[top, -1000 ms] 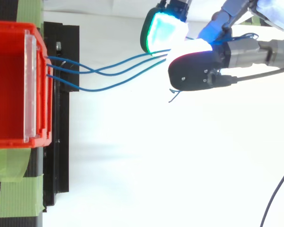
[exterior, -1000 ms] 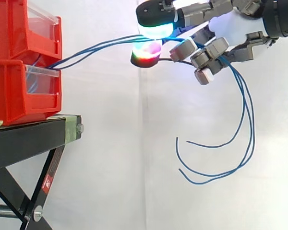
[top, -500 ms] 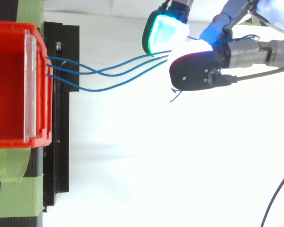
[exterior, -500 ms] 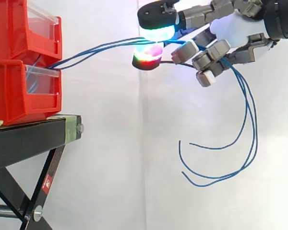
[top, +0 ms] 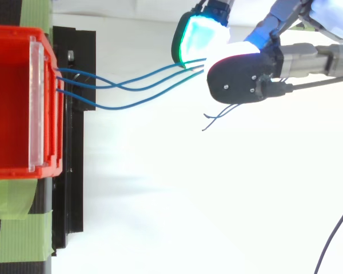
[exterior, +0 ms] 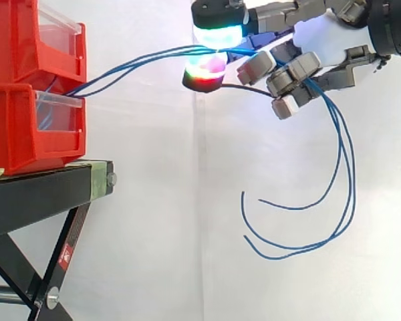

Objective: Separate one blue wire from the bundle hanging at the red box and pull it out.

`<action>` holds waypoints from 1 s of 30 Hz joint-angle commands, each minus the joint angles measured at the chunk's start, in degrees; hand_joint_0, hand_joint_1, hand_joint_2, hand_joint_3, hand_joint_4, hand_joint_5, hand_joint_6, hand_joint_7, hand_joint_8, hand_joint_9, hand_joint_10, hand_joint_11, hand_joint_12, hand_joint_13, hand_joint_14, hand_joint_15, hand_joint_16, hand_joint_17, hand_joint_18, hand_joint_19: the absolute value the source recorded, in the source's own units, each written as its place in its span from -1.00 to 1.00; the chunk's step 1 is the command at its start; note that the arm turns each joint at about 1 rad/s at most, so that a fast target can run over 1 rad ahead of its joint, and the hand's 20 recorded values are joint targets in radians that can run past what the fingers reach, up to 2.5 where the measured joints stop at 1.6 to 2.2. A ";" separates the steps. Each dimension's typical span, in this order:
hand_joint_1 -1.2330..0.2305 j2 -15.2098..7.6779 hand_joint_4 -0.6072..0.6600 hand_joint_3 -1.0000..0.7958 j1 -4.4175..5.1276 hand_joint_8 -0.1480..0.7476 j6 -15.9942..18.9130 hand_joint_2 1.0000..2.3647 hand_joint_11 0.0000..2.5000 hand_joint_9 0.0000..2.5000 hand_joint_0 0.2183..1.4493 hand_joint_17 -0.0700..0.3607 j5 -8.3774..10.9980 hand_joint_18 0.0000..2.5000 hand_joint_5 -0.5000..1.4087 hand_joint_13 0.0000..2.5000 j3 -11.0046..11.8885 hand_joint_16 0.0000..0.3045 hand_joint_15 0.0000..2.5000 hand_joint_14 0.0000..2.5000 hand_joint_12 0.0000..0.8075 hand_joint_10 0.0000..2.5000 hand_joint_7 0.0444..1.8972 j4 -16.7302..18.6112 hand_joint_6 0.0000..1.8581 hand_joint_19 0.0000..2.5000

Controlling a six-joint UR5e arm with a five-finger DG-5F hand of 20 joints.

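wires, three blue strands, run in slack curves from the front of the lower red bin across open air, crossing one another on the way. the hand is clamped on them: they pass between a cyan-green pad above and a red-magenta pad below, with the other fingers curled round them. past the hand the strands hang in long loops, free ends curling back. bins sit on a black stand; white curtain behind.
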 commanded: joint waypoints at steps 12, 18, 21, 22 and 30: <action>-0.39 0.06 0.07 -0.17 0.12 0.04 3.54 -0.97 0.24 0.10 -0.35 -0.16 0.00 -0.08 -0.64 -0.03 -0.01 -0.68 0.28 -0.18 -0.02 -0.99 -0.06 -0.90 0.00 -0.15; -0.44 0.06 0.12 -0.19 0.20 0.05 3.62 -0.98 0.22 0.08 -0.35 -0.16 0.00 -0.09 -0.65 -0.04 0.08 -0.68 0.28 -0.18 -0.02 -0.99 -0.08 -1.34 0.00 -0.15; -0.47 0.06 0.14 -0.20 0.20 0.04 3.80 -0.98 0.23 0.07 -0.35 -0.15 0.00 -0.09 -0.66 -0.04 -0.01 -0.67 0.29 -0.18 -0.01 -0.99 -0.09 -1.43 0.01 -0.15; -0.48 -0.03 0.15 -0.21 0.20 0.04 3.89 -0.98 0.24 0.06 -0.35 -0.16 0.00 -0.09 -0.66 -0.04 -0.01 -0.67 0.28 -0.18 0.00 -0.99 -0.10 -1.43 0.01 -0.15; -0.52 0.06 0.20 -0.22 0.20 0.05 3.97 -0.98 0.23 0.05 -0.35 -0.15 0.00 -0.10 -0.67 -0.06 -0.01 -0.67 0.29 -0.17 0.00 -0.99 -0.11 -1.43 0.01 -0.15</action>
